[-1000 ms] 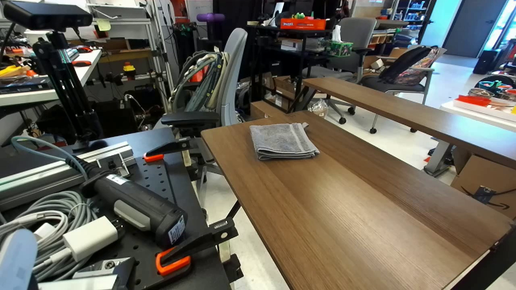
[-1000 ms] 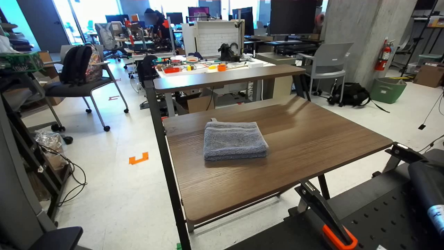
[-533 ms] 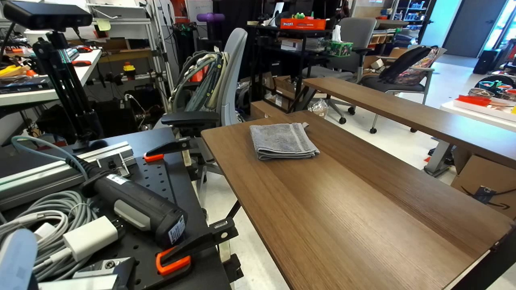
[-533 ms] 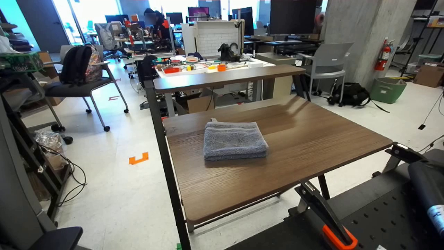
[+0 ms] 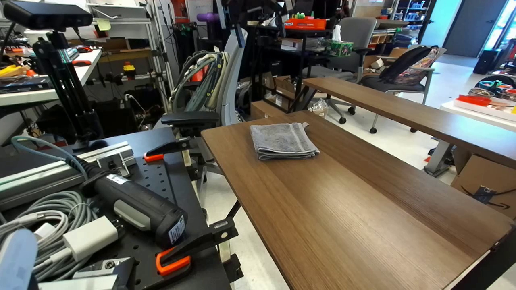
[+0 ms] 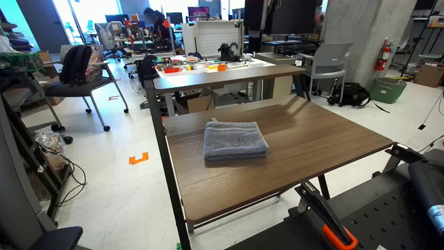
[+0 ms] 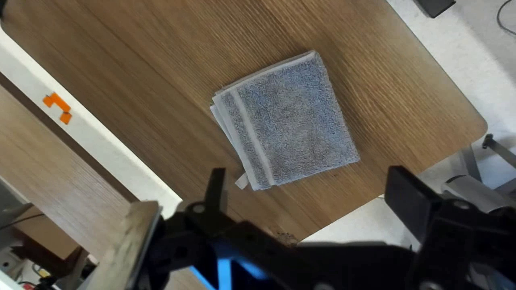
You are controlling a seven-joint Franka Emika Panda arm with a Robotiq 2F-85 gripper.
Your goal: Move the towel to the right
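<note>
Nearest me, on the left, stood a black bench drilled with holes, and a clamp with an orange grip sat along its right edge. A white plug rested beside a coil of grey cable, with a black handheld tool just past them. To the right, a brown wooden surface stretched away, its grain catching the light. The towel lay flat near the far end of it, grey and folded square, and showed on the surface in both exterior views. In the wrist view I could make out its pale stripe and a small tab poking from one corner. There the jaws stood spread wide, released, and apart from the towel. High up in an exterior view, a dark part of the robot hung into sight, too dim to read closely. Past the surface, on the left, was a grey chair with a bag over its back; on the right ran a long brown shelf. Farther still sat a tissue box and a red box.
</note>
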